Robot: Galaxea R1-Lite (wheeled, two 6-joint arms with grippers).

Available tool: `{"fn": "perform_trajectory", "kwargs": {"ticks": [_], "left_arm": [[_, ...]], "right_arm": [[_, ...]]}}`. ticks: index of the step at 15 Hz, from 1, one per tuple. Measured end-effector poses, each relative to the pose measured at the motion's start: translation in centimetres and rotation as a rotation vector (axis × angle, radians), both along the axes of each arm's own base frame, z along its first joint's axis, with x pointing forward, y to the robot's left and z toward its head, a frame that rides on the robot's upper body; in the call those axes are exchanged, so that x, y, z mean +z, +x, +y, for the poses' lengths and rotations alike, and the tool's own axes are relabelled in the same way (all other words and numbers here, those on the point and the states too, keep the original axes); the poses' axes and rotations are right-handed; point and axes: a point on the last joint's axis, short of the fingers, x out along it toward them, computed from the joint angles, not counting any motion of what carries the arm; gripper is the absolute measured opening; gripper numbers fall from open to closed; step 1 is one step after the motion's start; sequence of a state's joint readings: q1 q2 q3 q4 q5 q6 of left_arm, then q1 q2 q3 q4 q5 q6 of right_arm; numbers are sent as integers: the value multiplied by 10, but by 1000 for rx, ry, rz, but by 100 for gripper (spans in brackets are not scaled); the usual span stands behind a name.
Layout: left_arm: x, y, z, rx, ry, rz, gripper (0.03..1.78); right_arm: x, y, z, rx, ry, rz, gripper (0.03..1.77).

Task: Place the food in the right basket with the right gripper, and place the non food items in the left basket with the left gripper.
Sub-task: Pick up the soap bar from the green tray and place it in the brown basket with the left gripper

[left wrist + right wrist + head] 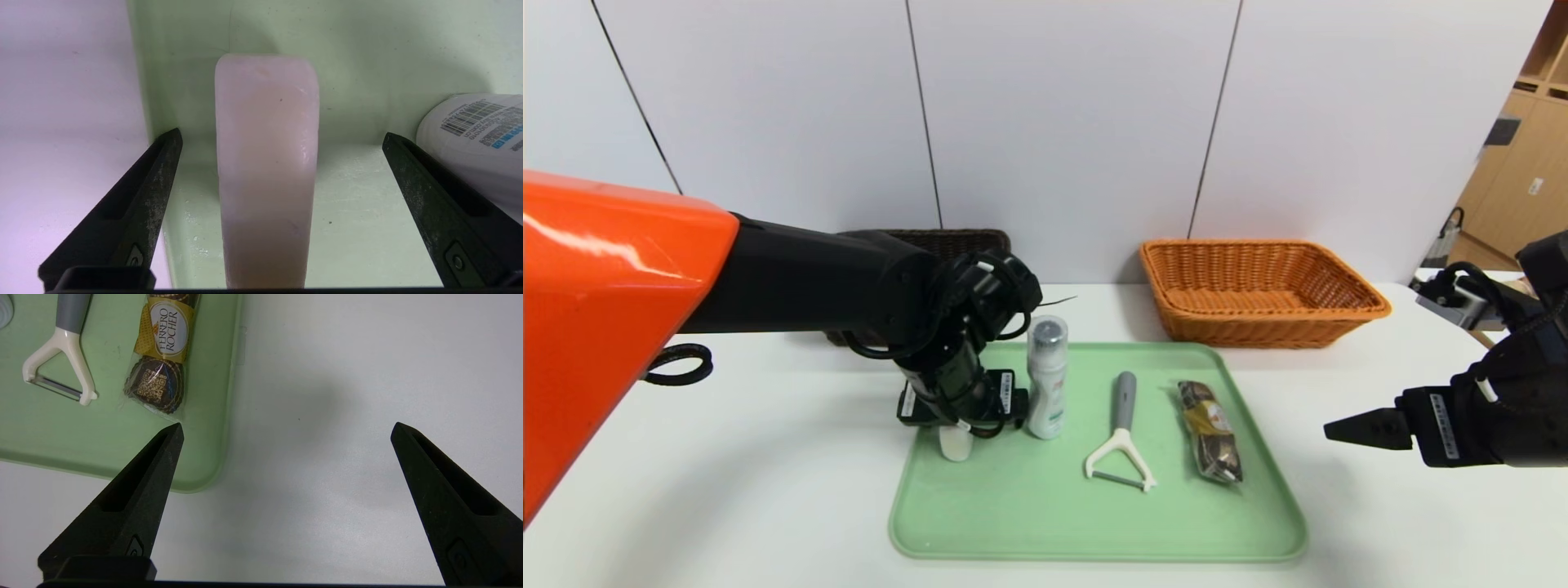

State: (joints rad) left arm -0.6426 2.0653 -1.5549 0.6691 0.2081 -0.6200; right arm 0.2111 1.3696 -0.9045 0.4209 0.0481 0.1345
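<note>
My left hand (282, 139) is lowered over the left end of the green tray (1094, 523), fingers spread apart on either side of a pale, translucent block (267, 163), with a clear gap between each finger and the block. In the head view the block (955, 443) lies at the tray's left edge, its long axis running away from my wrist camera; I cannot tell what the item is.

Tray contents, left to right:
- the pale block;
- a white bottle (1046, 377), upright, just beside my left hand;
- a peeler (1121, 437) lying flat, grey handle pointing toward the far wall, white Y-shaped head toward me;
- a chocolate packet (1210, 430) lying flat near the right edge, long axis running from far to near, slightly angled.

The orange basket (1262, 290) sits on the white table (727, 490) behind the tray's right corner and holds nothing. The dark basket (952, 241) sits behind my left arm, mostly hidden; its contents cannot be seen.

My right hand (286, 428) hangs above the table to the right of the tray, fingers wide apart and holding nothing.
</note>
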Motion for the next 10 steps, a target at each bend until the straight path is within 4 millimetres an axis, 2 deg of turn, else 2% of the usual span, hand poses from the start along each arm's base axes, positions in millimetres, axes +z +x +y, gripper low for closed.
{"fn": "perform_trajectory", "kwargs": {"ticks": [2, 6, 8, 10], "left_arm": [[-1, 0, 1, 4, 7, 2, 131], [-3, 0, 0, 3, 10, 6, 84], [-3, 0, 0, 1, 7, 7, 52], [-1, -1, 1, 11, 12, -1, 52]], "right_arm": [[0, 0, 0, 0, 0, -1, 175], [1, -1, 0, 3, 2, -5, 175], [1, -1, 0, 3, 3, -6, 175], [1, -1, 0, 3, 3, -7, 175]]}}
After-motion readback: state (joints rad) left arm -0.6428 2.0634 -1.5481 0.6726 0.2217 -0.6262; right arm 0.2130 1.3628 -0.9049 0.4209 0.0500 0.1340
